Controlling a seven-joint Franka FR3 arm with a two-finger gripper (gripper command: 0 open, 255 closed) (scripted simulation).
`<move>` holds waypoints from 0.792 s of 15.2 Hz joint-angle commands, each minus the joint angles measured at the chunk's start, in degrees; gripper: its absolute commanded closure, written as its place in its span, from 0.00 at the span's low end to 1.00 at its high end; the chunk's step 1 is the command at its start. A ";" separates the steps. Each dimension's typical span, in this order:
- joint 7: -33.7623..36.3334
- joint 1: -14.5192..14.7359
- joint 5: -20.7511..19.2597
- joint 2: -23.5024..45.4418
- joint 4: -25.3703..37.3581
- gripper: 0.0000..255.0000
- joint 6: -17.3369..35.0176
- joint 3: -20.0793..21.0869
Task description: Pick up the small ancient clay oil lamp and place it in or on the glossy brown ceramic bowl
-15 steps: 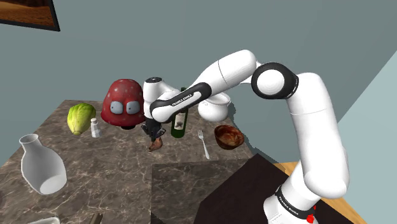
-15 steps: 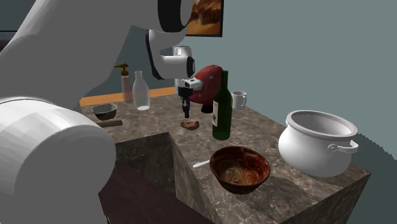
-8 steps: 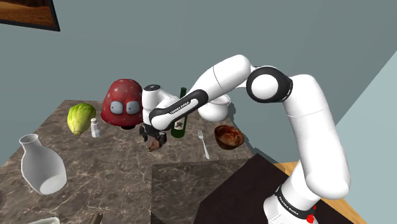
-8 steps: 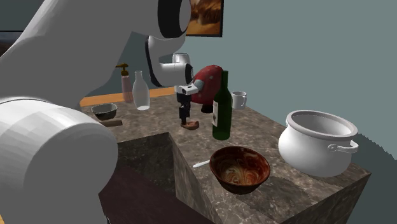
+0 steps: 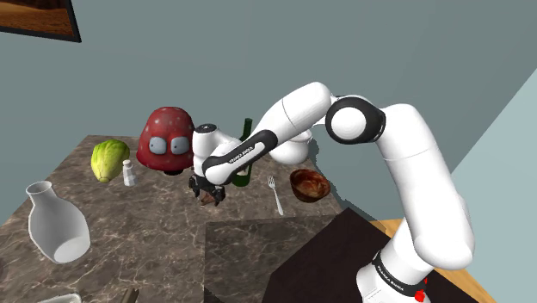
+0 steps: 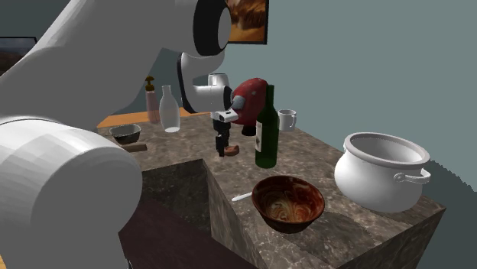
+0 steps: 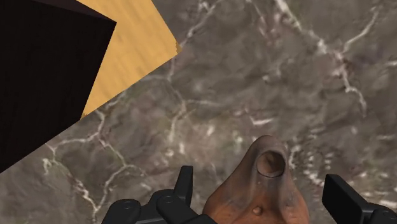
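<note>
- Wrist view: the all-black two-finger gripper (image 7: 259, 182) has its jaws spread, with one finger on each flank of the small reddish-brown clay oil lamp (image 7: 254, 197). You can see a gap on both sides, so nothing is held. The lamp sits nearer one finger than the other.
- The lamp lies flat on the grey-brown marbled countertop (image 7: 286, 76). Its tapered spout, with a round hole, points away from the hand.
- Step in hand, as I judge it, is closing on the lamp. Centre the hand first so both pads meet the body together; otherwise the nearer finger is likely to shove the lamp sideways.
- Grip the broad rounded body, not the spout. The taper could let the lamp squirt forward under pressure.
- Second exterior view: the fingertips look low, right at the lamp (image 6: 229, 151). I can't tell whether they touch the counter, so go down gently if you go at all.
- Lift straight up before you travel. The dark green glass wine bottle (image 6: 266, 131) stands just beside the gripper and tips easily.
- Shoulder view: a white fork (image 5: 275, 196) lies between the lamp and the target, so carry the lamp above it.
- The glossy brown ceramic bowl (image 6: 288, 200) sits empty, well apart from the lamp and near the counter's edge. Lower the lamp well into it before you let go.
- A big white two-handled pot (image 6: 382, 172) stands beyond the bowl; don't overshoot into it.
</note>
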 commanded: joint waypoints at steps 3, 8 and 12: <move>0.01 0.01 -0.03 0.08 0.00 0.00 0.10 -0.03; 0.01 0.00 -0.03 0.09 0.02 1.00 0.09 -0.03; 0.01 0.00 -0.03 0.08 -0.02 1.00 0.12 -0.03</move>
